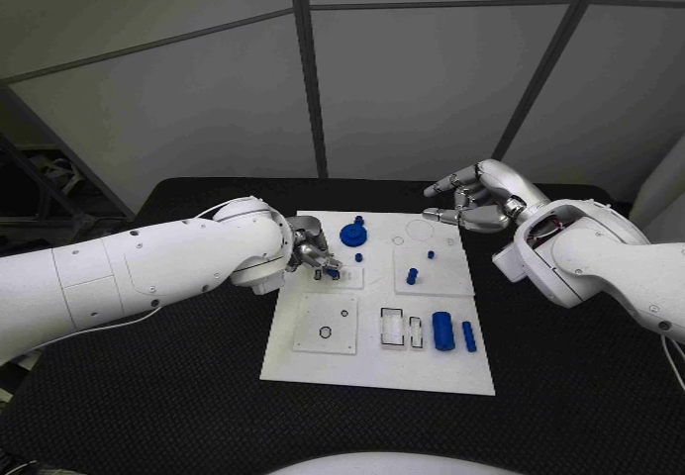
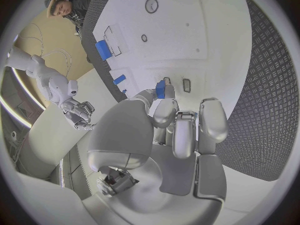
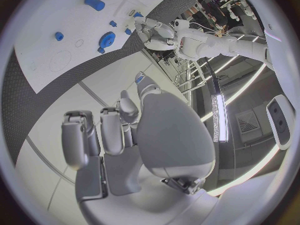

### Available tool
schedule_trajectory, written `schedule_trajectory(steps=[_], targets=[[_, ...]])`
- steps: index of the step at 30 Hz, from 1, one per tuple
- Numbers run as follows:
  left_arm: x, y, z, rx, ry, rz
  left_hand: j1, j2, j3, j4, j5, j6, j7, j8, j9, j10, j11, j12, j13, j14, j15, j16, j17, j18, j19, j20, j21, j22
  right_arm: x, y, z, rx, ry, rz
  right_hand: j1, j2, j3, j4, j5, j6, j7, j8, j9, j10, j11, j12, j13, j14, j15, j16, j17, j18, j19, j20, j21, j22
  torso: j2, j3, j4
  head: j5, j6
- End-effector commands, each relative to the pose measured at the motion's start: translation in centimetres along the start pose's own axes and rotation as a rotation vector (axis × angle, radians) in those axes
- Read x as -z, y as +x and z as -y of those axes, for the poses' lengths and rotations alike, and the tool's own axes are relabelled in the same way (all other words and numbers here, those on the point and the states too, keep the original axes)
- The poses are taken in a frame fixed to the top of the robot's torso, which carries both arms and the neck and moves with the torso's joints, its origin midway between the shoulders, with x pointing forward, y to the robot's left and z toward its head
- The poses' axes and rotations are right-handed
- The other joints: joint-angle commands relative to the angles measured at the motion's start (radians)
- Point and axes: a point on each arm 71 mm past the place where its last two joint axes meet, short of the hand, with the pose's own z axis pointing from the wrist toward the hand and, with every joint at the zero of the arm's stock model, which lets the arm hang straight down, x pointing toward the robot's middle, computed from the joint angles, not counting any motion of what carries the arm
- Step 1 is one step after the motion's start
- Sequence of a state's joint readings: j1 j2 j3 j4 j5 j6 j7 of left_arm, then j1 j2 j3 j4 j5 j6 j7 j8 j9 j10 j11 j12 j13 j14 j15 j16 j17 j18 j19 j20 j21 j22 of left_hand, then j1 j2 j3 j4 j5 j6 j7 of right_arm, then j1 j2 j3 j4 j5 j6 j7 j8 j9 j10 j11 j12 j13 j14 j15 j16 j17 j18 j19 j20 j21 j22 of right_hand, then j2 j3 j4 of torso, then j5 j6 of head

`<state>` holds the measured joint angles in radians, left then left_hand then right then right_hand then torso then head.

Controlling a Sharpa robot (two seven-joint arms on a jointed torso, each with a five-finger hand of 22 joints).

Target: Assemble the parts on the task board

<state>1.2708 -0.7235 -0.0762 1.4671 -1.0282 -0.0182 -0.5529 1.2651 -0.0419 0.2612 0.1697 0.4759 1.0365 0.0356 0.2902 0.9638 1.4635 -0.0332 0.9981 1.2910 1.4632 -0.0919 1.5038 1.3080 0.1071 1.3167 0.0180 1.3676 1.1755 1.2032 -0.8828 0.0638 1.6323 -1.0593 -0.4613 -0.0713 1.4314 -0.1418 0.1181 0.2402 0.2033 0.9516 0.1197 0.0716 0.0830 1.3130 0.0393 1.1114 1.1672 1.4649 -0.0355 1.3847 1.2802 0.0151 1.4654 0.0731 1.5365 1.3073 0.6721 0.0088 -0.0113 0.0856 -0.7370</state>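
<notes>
Black table (image 1: 171,396) under grey wall panels, white task board (image 1: 378,371) at its middle.

Left hand (image 1: 314,259) is low over the board's left edge, fingers curled, pinching a small blue part (image 2: 160,89). Further right, a blue disc (image 1: 352,235), pegs (image 1: 411,276) and cylinders (image 1: 444,331) sit on the board. Right hand (image 1: 478,203) hovers beyond the far right corner, fingers loosely curled, holding nothing.

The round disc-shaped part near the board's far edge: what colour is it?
Blue. The disc-shaped part shows best in the head view, on the white task board.
</notes>
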Motion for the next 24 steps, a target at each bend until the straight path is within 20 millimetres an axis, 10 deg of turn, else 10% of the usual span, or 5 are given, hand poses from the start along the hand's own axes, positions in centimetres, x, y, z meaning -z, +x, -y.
schedule_trajectory(steps=[1, 24], targets=[[0.0, -0.2, 0.3, -0.049, 0.021, 0.066, -0.012, -0.003, 0.218, -0.209, 0.006, 0.010, -0.001, -0.006, 0.002, 0.050, -0.007, 0.007, 0.002, 0.086, -0.005, 0.006, 0.166, -0.022, 0.007, -0.001, 0.006, 0.003, -0.1, -0.1, -0.2, -0.003, -0.011, 0.008, -0.013, -0.001, -0.002, 0.006, 0.003, 0.005, 0.002, -0.004, -0.001, 0.006, -0.003, 0.003, 0.000, 0.039, -0.003, -0.001, 0.001, -0.003, 0.079, -0.001, -0.004, 0.226, 0.000, -0.0006, -0.0013, 0.000, -0.001], [0.0, 0.9, 0.7, -0.127, 0.034, 0.089, -0.016, -0.007, 0.229, -0.220, 0.005, 0.013, -0.002, -0.008, 0.009, 0.051, -0.008, 0.005, 0.005, 0.086, -0.005, 0.007, 0.166, -0.022, 0.008, -0.001, 0.007, 0.005, -0.1, 0.0, -0.2, -0.003, -0.011, 0.002, -0.015, -0.001, -0.002, 0.009, 0.003, 0.005, 0.002, -0.004, -0.001, 0.005, -0.003, 0.003, 0.000, 0.039, -0.003, -0.002, 0.000, -0.003, 0.078, -0.001, -0.004, 0.225, 0.000, -0.0002, -0.0006, 0.002, -0.004]])
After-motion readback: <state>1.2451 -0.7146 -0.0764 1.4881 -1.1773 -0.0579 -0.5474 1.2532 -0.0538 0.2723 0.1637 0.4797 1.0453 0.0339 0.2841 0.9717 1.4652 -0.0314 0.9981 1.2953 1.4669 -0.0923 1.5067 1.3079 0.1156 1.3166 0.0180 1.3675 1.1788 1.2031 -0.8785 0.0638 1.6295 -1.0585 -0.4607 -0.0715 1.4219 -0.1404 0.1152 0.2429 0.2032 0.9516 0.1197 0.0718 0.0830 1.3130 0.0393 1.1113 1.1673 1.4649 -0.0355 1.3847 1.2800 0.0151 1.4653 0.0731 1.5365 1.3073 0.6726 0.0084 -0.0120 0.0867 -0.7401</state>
